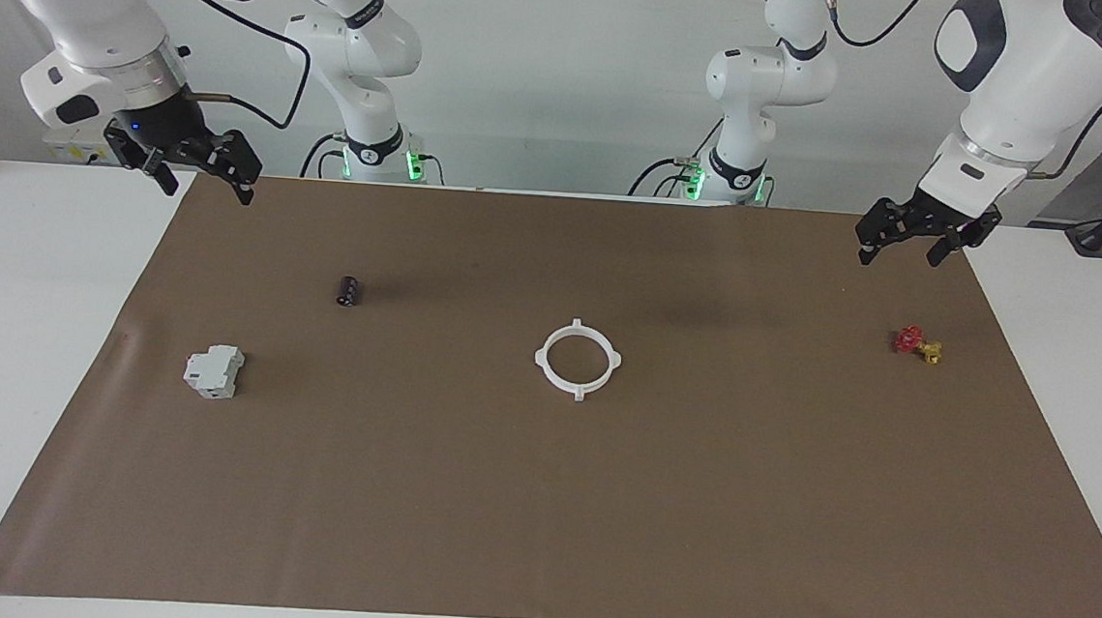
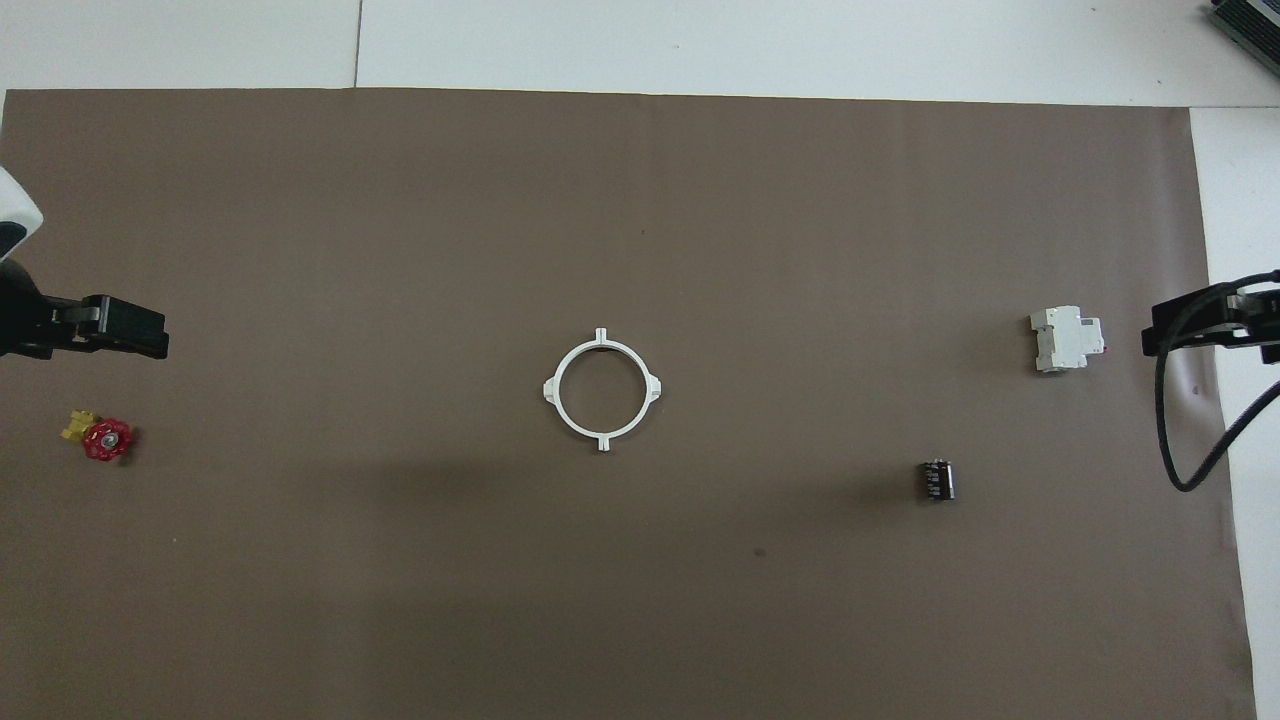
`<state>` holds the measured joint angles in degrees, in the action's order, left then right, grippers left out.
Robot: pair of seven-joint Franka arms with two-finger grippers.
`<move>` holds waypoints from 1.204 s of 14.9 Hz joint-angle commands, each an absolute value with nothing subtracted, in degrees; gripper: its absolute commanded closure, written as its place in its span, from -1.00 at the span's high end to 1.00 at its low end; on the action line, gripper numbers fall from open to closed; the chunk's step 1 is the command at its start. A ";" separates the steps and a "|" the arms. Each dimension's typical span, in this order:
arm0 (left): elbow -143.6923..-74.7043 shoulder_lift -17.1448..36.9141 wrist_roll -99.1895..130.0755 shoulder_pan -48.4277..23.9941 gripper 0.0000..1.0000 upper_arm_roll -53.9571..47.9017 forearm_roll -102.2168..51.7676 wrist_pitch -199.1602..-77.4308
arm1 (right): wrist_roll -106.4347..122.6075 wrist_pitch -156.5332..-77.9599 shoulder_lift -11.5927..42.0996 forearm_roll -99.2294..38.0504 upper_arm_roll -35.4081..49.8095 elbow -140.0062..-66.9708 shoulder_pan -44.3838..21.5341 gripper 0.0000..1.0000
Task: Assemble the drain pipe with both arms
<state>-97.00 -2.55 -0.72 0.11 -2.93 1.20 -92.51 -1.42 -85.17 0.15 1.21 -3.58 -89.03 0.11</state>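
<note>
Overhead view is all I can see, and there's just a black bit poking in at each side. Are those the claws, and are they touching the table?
Observer: Yes, those are the claws. The left claw hangs in the air over the edge of the brown mat, touching nothing.
Operator: And the other one?
Observer: The right claw is raised too, over the mat's edge at the right arm's end.
Operator: Are they holding anything?
Observer: No. Both stand open and empty, well away from the white ring.
</note>
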 commanded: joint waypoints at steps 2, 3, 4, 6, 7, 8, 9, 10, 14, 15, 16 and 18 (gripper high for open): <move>-95.98 -3.43 -0.88 -1.49 1.00 -2.03 1.23 -90.18 | -2.11 -84.64 -0.35 0.26 -3.43 -89.21 0.35 1.00; -96.24 -3.69 -0.79 -2.10 1.00 -1.85 1.23 -90.00 | -2.11 -84.64 -0.35 0.26 -3.43 -89.21 0.35 1.00; -96.33 -3.17 -0.79 -2.37 1.00 -1.67 1.23 -89.56 | -2.11 -84.64 -0.35 0.26 -3.43 -89.21 0.35 1.00; -95.71 -2.90 -0.70 -5.60 1.00 0.69 1.23 -88.25 | -2.11 -84.64 -0.35 0.26 -3.43 -89.21 0.35 1.00; -95.89 -3.60 -0.70 -6.67 1.00 1.40 1.23 -88.16 | -2.11 -84.64 -0.35 0.26 -3.43 -89.21 0.35 1.00; -95.98 -3.86 -0.70 -6.77 1.00 1.41 1.23 -87.98 | -2.20 -84.64 -0.35 0.26 -3.43 -89.21 0.35 1.00; -95.89 -4.48 -0.79 -6.77 1.00 1.49 1.23 -87.20 | -2.11 -84.64 -0.35 0.26 -3.43 -89.21 0.35 1.00; -95.80 -4.83 -0.79 -6.68 1.00 1.76 1.23 -86.49 | -2.11 -84.64 -0.35 0.26 -3.43 -89.21 0.35 1.00; -96.07 -5.89 -0.88 -5.98 1.00 1.40 1.23 -87.45 | -2.11 -84.64 -0.35 0.26 -3.43 -89.21 0.35 1.00; -95.98 -5.89 -1.14 -5.63 1.00 1.41 1.23 -87.45 | -2.11 -84.64 -0.35 0.26 -3.43 -89.21 0.35 1.00; -96.06 -5.89 -1.23 -5.63 1.00 1.41 1.23 -87.45 | -2.11 -84.64 -0.35 0.26 -3.43 -89.21 0.35 1.00; -96.06 -5.89 -1.49 -5.54 1.00 1.41 1.23 -87.54 | -2.20 -84.64 -0.35 0.26 -3.43 -89.21 0.35 1.00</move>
<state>-96.30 -5.52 -0.71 -5.62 1.14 1.20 -88.11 -1.42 -85.17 0.15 1.21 -3.58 -89.03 0.11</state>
